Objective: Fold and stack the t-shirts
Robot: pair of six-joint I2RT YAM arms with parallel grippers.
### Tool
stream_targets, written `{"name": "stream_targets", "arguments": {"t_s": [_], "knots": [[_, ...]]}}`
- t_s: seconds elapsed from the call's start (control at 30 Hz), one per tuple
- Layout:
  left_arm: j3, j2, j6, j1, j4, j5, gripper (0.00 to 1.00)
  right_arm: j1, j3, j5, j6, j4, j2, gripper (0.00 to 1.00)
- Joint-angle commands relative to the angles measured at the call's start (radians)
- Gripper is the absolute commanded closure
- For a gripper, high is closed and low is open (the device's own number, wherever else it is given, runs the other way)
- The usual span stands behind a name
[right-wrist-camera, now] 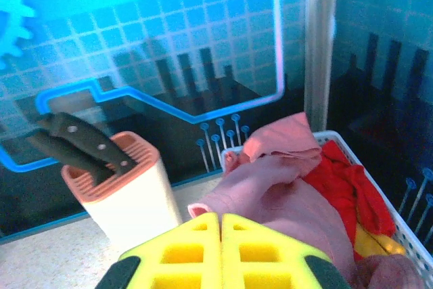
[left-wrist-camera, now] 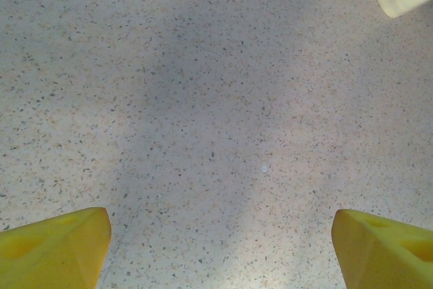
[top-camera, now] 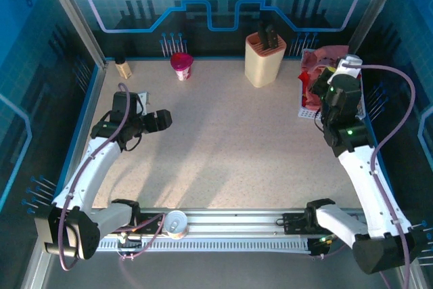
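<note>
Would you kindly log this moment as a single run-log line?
left hand: open, over table | right hand: shut, at basket | pink t-shirt, red t-shirt: in basket, crumpled | folding: not started

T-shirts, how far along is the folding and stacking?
Done: nothing; no folded shirt lies on the table. In hand: the right claw, shut, is at the pink t-shirt heaped with the red t-shirt in the basket; the left claw hangs open over bare table. Left: all folding and stacking.
</note>
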Motion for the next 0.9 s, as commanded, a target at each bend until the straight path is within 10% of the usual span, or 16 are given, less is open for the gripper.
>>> {"name": "stream_targets", "arguments": {"t_s": [0.0, 0.4, 0.77, 0.87], "knots": [[-0.015, -0.016, -0.024, -0.006, 0.018, 0.043, 0.14, 0.078, 0.070, -0.003, -0.100, 0.060, -0.026, 1.00], [-0.015, -0.014, -0.041, 0.025, 0.029, 0.065, 0.10, 0.551, 0.245, -0.228, -0.360, 0.057, 0.122, 1.00], [0.004, -0.030, -0.055, 0.079, -0.004, 0.035, 0.09, 0.814, 0.341, -0.192, -0.219, 0.098, 0.449, 1.00], [0.021, -0.045, -0.076, 0.079, -0.044, 0.011, 0.09, 0.815, 0.414, -0.190, -0.129, -0.009, 0.552, 0.76]]}}
